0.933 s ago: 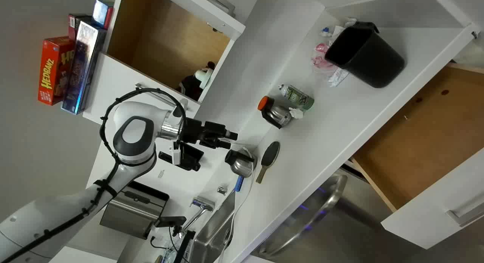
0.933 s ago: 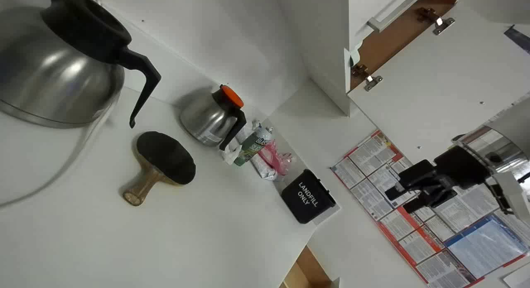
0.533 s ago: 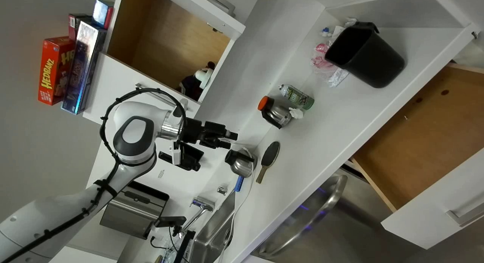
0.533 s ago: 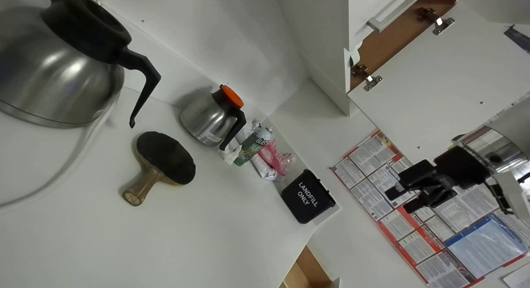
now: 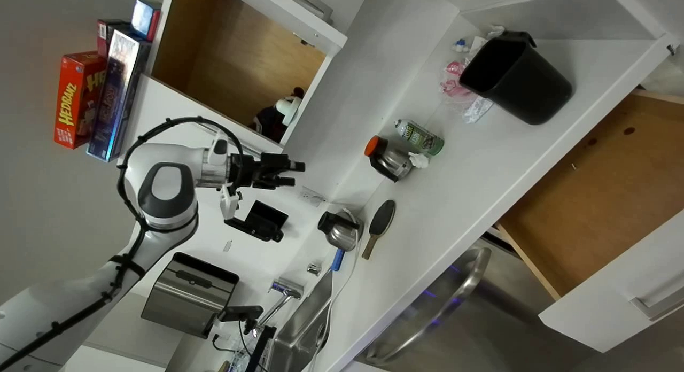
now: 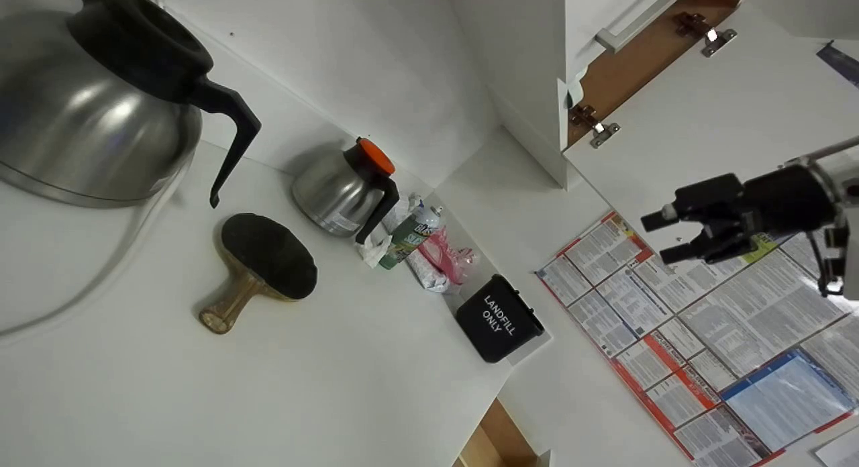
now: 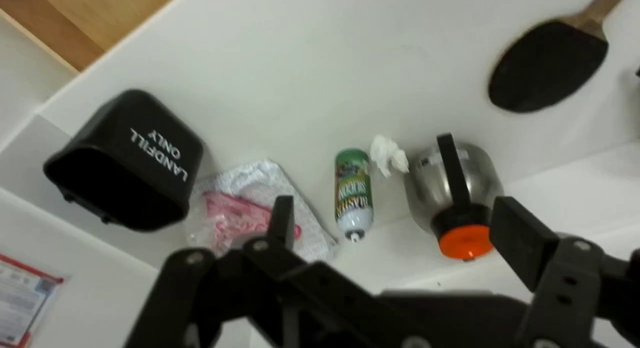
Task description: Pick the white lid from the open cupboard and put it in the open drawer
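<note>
Surface (image 5: 454,185): below cupboard (image 5: 251,51)
White lid (image 5: 291,114): inside cupboard near its edge, outline unclear
Dark items (image 5: 270,123): beside lid, unidentifiable
End effector (image 7: 392,213): fingers apart, outside cupboard
Drawer (image 5: 604,201): lower than cupboard, partly cut off

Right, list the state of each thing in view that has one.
Gripper: open, holding nothing.
Cupboard: open.
White lid: in the cupboard, not gripped.
Drawer: pulled open.
Orange-topped carafe: upright, top on.
Black-topped carafe: upright.
Spray can: upright, nozzle uncovered.
Black bin: upright, mouth open.
Paddle: lying flat, black face up.
White wad: crumpled.
Pink plastic: crumpled.
</note>
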Robot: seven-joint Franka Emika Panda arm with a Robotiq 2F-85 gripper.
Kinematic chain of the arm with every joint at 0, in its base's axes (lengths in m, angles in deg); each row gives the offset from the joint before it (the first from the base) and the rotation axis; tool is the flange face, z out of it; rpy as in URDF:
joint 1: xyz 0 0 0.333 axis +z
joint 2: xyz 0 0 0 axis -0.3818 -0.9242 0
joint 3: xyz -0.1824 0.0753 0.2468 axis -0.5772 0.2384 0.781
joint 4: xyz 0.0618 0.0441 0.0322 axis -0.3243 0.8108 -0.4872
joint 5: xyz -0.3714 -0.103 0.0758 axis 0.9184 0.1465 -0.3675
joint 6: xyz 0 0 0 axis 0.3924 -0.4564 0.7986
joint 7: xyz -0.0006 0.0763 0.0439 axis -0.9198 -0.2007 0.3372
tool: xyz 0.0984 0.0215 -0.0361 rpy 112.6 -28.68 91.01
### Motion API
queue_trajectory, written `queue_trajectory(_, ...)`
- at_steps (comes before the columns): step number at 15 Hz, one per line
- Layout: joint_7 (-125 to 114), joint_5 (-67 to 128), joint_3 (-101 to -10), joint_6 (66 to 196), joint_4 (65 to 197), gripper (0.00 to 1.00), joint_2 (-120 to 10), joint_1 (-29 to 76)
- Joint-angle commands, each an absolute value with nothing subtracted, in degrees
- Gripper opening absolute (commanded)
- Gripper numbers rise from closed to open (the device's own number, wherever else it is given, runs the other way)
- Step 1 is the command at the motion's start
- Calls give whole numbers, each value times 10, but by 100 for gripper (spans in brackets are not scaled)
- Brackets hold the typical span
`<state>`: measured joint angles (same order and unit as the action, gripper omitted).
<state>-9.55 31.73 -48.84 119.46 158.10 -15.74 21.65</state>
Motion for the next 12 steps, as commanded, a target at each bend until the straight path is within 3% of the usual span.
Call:
queue_trajectory(1,-90,292,-486,1260,1508,100,-181,230)
queue_trajectory(11,-88,287,-466,1500,1335,100,-353,258)
queue_trajectory(12,-93,283,-469,1478,1384,100,-306,257)
